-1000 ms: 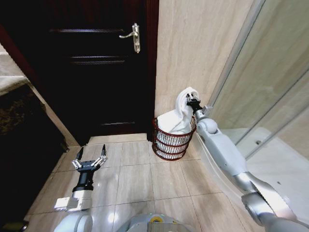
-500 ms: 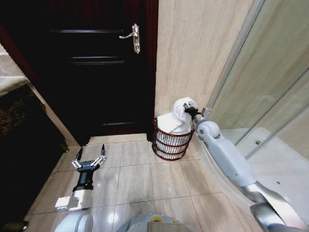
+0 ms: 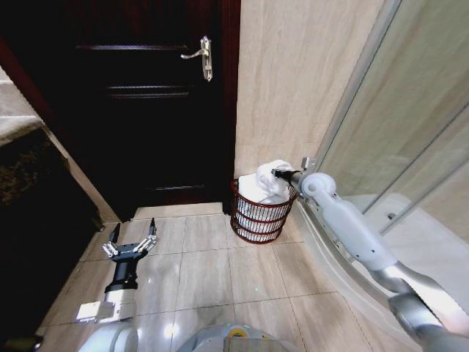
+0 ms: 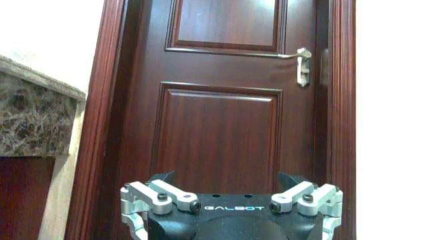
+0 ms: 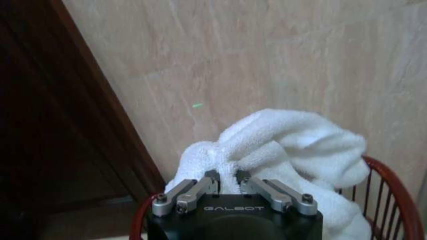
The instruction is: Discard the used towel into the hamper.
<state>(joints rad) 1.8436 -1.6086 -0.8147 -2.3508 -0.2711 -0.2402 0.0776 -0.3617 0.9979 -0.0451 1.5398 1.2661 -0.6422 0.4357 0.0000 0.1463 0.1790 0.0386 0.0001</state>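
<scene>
A dark wooden door (image 3: 146,110) takes up most of the far side, its silver lever handle (image 3: 201,56) high on the right edge. Beside it rises a beige tiled wall (image 3: 300,81), and a glass shower screen (image 3: 410,147) slants off to the right. The floor (image 3: 220,271) is pale glossy tile. On the left stands a dark marble-topped counter (image 4: 33,120).

In the corner where the wall meets the door frame sits the hamper (image 3: 262,216), a round reddish-brown wire basket on the floor tiles, narrower toward its base. The white towel (image 3: 267,183) is heaped inside it and bulges above the rim; through the wires the white cloth shows well down the basket. From the right wrist view the towel (image 5: 293,150) is a thick rumpled mound, with the hamper's red rim (image 5: 393,200) curving around it.

The robot's right arm reaches across from the right, and the right gripper (image 3: 279,174) sits at the top of the towel, just over the hamper's mouth. Its fingers are drawn in close together, pinching a fold of the cloth between them.

The left gripper (image 3: 130,240) hangs low over the floor tiles on the left, well apart from the hamper, pointing toward the door. Its fingers (image 3: 112,236) are spread wide with nothing between them.
</scene>
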